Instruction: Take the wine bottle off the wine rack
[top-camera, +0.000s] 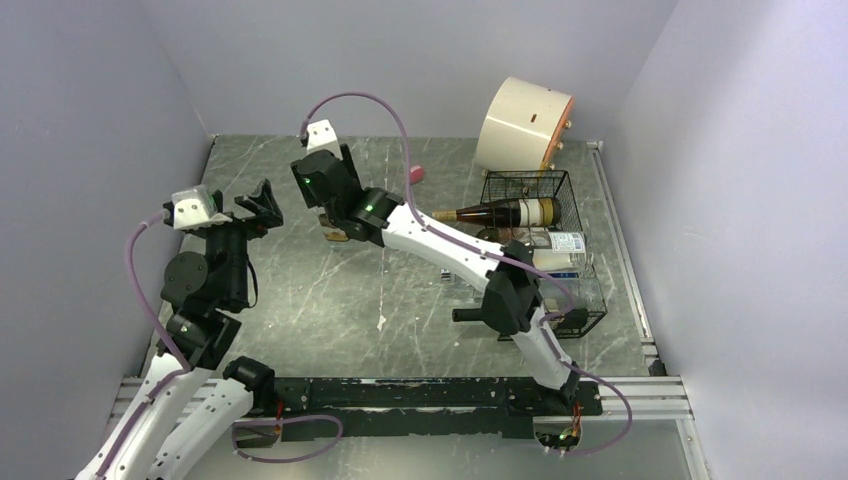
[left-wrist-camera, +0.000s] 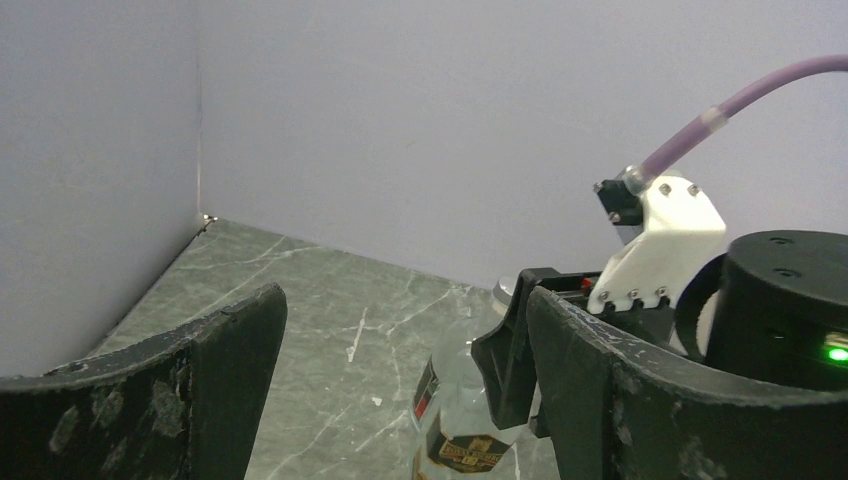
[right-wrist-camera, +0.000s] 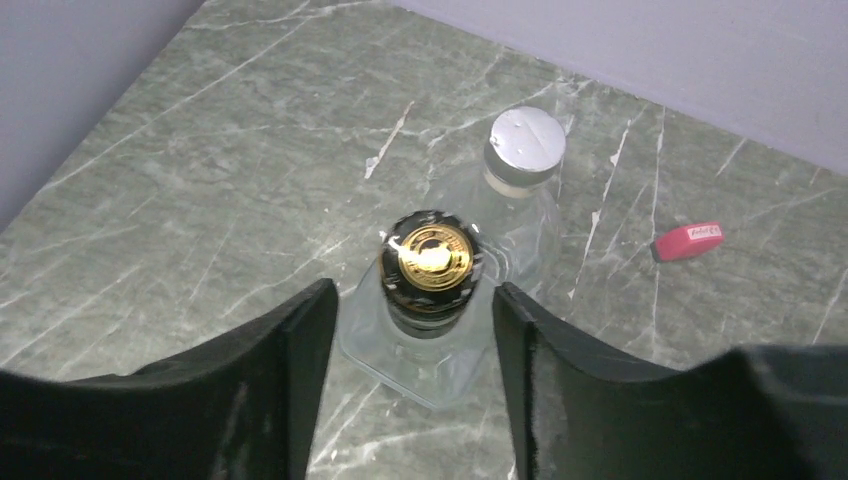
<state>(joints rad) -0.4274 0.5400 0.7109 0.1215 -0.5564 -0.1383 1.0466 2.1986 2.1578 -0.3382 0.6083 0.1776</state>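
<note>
The black wire wine rack (top-camera: 592, 298) stands at the right of the table. A dark wine bottle (top-camera: 500, 213) with a cream label lies on its far part, neck pointing left. A clear bottle (top-camera: 562, 242) lies in the rack nearer me. My right gripper (right-wrist-camera: 412, 300) is open, far left of the rack, its fingers on either side of a clear standing bottle with a black and gold cap (right-wrist-camera: 432, 255), not touching it. A second clear bottle with a silver cap (right-wrist-camera: 524, 140) stands just behind. My left gripper (left-wrist-camera: 405, 340) is open and empty, left of these bottles.
A cream drum (top-camera: 525, 125) lies on its side behind the rack. A small pink object (right-wrist-camera: 687, 241) lies on the table right of the standing bottles, also seen from above (top-camera: 416, 174). Grey walls close in on three sides.
</note>
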